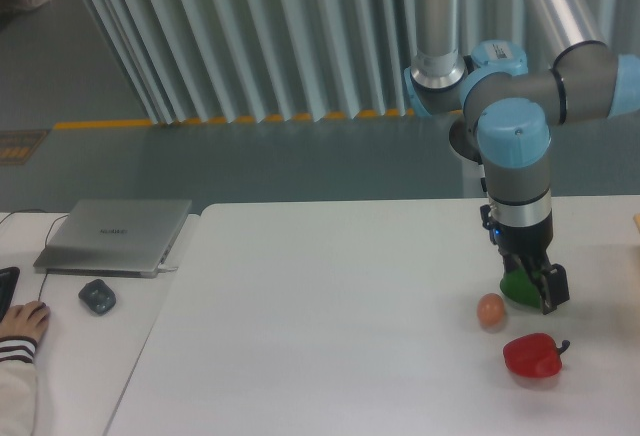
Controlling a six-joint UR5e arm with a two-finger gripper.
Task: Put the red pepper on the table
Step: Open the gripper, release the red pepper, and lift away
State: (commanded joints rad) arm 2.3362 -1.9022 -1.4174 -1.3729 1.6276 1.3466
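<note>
The one camera view looks down across the table (pixel 330 316) from its near side. No box, bowl or tray shows on it; the things lie straight on the white top.

The red pepper (pixel 531 355) rests on the table near the right end of the near edge, lying on its side with its short dark stem pointing right. Nothing touches it. Just up and left of it sits a small orange-brown egg (pixel 490 310), apart from the pepper. A green pepper (pixel 514 288) lies just right of the egg, partly hidden behind the arm's tool.

The gripper (pixel 545 289) hangs above and clear of the red pepper, in front of the green pepper. It holds nothing; how far its jaws stand apart cannot be told from this angle.

On the adjoining desk at the left lie a closed grey laptop (pixel 116 235) and a dark mouse (pixel 97 296). The small mark on the laptop lid is too small to read. A person's hand (pixel 18 322) rests at the far left edge.
</note>
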